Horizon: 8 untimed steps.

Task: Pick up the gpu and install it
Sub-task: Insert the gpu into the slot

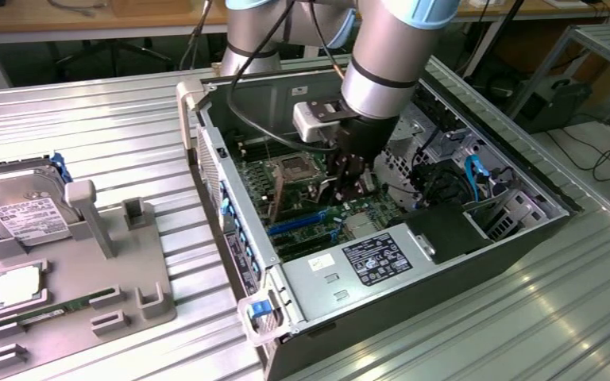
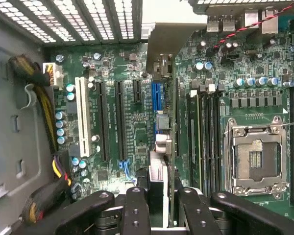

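Observation:
My gripper (image 1: 345, 189) reaches down into the open computer case (image 1: 283, 317), just above the green motherboard (image 1: 305, 210). In the wrist view the gripper (image 2: 161, 215) is shut on the gpu (image 2: 159, 169), which I see edge-on as a thin card running away from the fingers (image 2: 137, 210). Its pale metal bracket (image 2: 161, 44) points at the case's perforated rear wall. The card hangs over the blue expansion slot (image 2: 156, 95), roughly in line with it. I cannot tell whether its edge touches the slot.
Black slots (image 2: 118, 120) and a white slot (image 2: 81, 117) lie beside the blue one. The memory slots (image 2: 206, 137) and the CPU socket (image 2: 255, 156) lie on the other side, and yellow-black cables (image 2: 44, 112) run along the case wall. A power supply (image 1: 374, 258) sits inside. Outside, a grey fixture (image 1: 83, 294) holds a hard drive (image 1: 25, 210) and a memory stick (image 1: 56, 311).

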### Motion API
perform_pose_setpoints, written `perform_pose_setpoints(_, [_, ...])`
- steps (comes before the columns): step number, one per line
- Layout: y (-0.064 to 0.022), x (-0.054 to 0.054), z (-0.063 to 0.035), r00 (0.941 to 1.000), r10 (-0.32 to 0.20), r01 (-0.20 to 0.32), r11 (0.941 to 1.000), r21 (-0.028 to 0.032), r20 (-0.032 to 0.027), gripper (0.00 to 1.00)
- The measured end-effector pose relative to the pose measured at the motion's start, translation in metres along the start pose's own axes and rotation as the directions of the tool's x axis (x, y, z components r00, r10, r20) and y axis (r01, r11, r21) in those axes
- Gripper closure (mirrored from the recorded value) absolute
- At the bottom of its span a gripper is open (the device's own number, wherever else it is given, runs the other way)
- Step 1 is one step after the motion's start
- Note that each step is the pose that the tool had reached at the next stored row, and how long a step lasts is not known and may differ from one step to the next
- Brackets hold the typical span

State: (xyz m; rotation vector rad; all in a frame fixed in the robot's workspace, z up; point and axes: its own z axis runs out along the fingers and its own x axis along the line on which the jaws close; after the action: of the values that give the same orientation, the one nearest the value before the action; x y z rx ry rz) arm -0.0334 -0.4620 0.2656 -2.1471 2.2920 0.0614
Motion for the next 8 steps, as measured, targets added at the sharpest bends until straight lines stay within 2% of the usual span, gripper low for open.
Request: perform_pose_setpoints(8, [0.0038, 0.0000, 0.0048, 1.0000, 0.007, -0.007, 1.0000, 0.0009, 0.0007, 0.72])
